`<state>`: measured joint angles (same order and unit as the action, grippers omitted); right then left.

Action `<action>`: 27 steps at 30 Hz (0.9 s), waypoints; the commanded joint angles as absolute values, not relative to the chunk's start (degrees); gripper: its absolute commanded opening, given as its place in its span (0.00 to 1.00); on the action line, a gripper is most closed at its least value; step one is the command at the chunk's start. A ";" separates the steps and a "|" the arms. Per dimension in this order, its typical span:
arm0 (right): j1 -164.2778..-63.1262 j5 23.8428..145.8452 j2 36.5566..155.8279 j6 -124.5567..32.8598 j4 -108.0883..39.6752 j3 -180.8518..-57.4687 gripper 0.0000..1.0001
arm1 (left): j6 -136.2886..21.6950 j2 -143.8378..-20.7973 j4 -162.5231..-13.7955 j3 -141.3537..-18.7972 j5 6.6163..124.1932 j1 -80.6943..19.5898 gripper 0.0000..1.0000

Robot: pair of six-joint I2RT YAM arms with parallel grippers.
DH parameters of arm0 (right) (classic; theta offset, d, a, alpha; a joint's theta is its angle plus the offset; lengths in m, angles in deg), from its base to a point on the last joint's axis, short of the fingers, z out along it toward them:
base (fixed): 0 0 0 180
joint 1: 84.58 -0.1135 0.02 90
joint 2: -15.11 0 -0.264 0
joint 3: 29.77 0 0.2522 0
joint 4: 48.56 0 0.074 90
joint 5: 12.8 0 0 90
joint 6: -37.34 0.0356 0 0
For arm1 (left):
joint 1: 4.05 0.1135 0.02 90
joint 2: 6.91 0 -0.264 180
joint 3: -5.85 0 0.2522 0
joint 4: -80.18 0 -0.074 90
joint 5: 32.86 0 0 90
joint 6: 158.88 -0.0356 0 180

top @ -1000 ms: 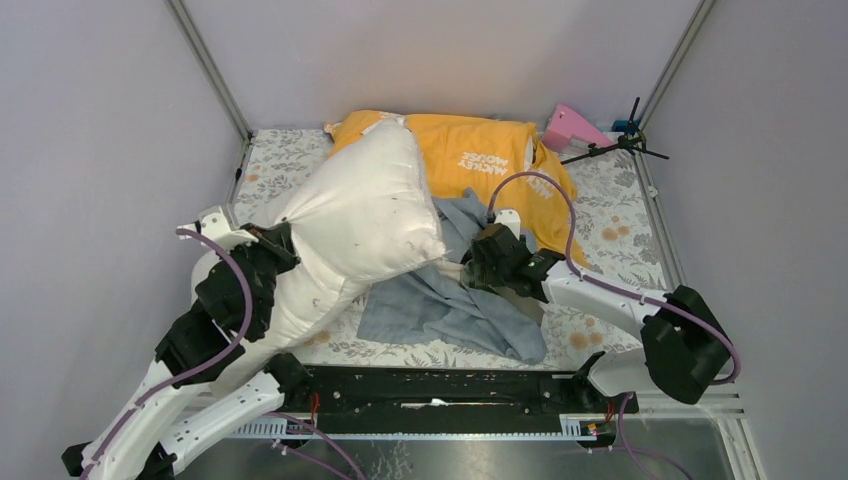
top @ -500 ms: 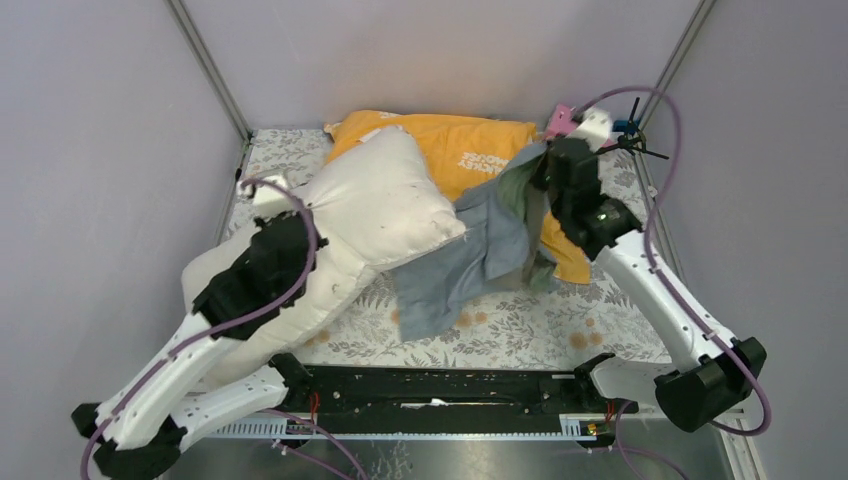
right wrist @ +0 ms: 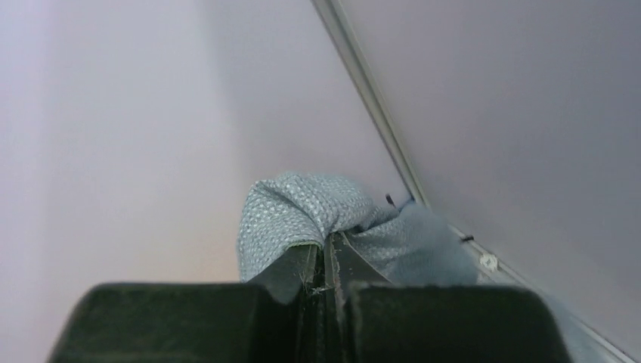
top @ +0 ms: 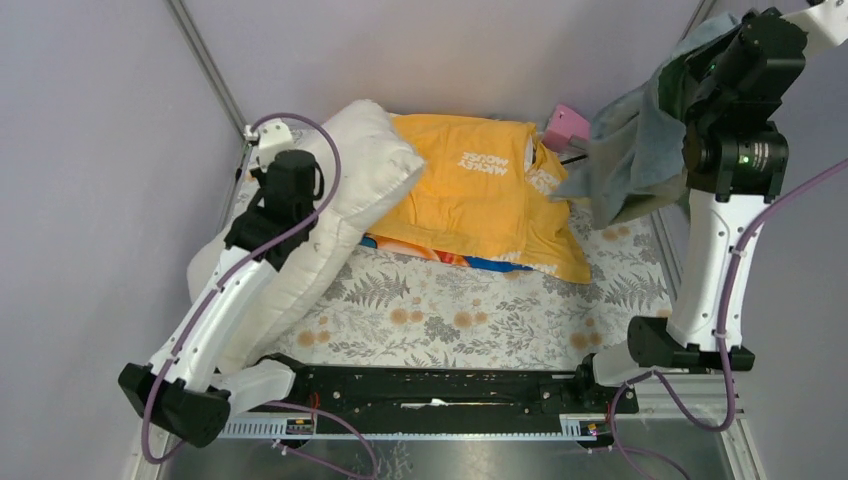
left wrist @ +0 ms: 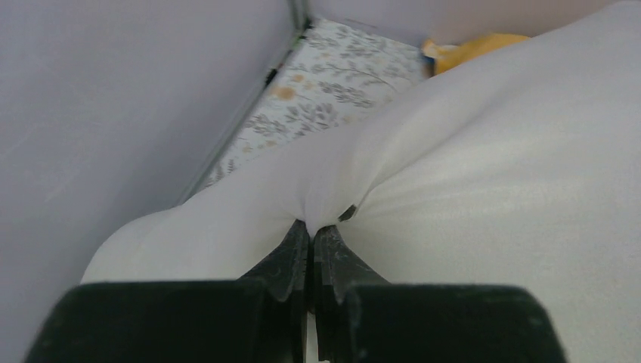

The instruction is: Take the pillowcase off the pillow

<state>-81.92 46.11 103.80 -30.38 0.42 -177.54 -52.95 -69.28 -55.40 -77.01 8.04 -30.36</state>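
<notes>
The plump white pillow lies bare along the left side of the table, one corner raised toward the back. My left gripper is shut on a pinch of the pillow; in the top view the left gripper sits on the pillow's far left edge. The grey-blue pillowcase hangs in the air at the back right, wholly off the pillow. My right gripper is shut on a fold of the pillowcase, high up near the right wall.
An orange-covered pillow with white lettering lies at the back middle, with bright blue fabric under its front edge. A pink object and a small black stand sit at the back right. Flowered table cover shows in front.
My right gripper closed on the pillowcase and lifted it up and to the back right. The left arm drew the pillow back to the left.
</notes>
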 commanded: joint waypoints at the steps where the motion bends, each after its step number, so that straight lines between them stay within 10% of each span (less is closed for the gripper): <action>1: -82.38 53.70 98.57 -29.73 3.24 -165.22 0.03 | -55.91 -71.71 -61.53 -85.37 6.98 -21.35 0.00; 9: -82.40 67.32 84.40 -26.26 -9.54 -137.92 0.01 | -55.40 -70.58 -63.53 -84.72 8.75 -20.08 0.00; 13: -82.38 71.20 83.29 -26.36 -9.39 -135.98 0.61 | -55.50 -71.76 -64.13 -84.16 6.50 -18.13 0.00; 21: -82.46 93.64 86.59 -26.98 -9.41 -136.53 0.87 | -49.33 -78.31 -63.44 -90.03 38.52 -15.90 0.01; 23: -82.46 91.81 85.67 -26.77 -10.82 -134.13 0.99 | -48.25 -79.26 -65.36 -90.48 48.49 -15.92 0.16; 26: -82.47 88.86 81.69 -27.29 -17.85 -125.54 1.00 | -46.51 -79.71 -65.93 -89.78 51.09 -16.02 0.91; 27: -82.47 88.47 80.26 -27.00 -20.75 -121.84 1.00 | -46.32 -79.38 -65.85 -88.89 50.40 -16.04 0.98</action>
<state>-82.29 87.36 84.58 -26.73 -11.60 -130.64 -48.93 -81.26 -58.05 -86.06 40.67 -15.93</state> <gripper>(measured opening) 0.993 0.826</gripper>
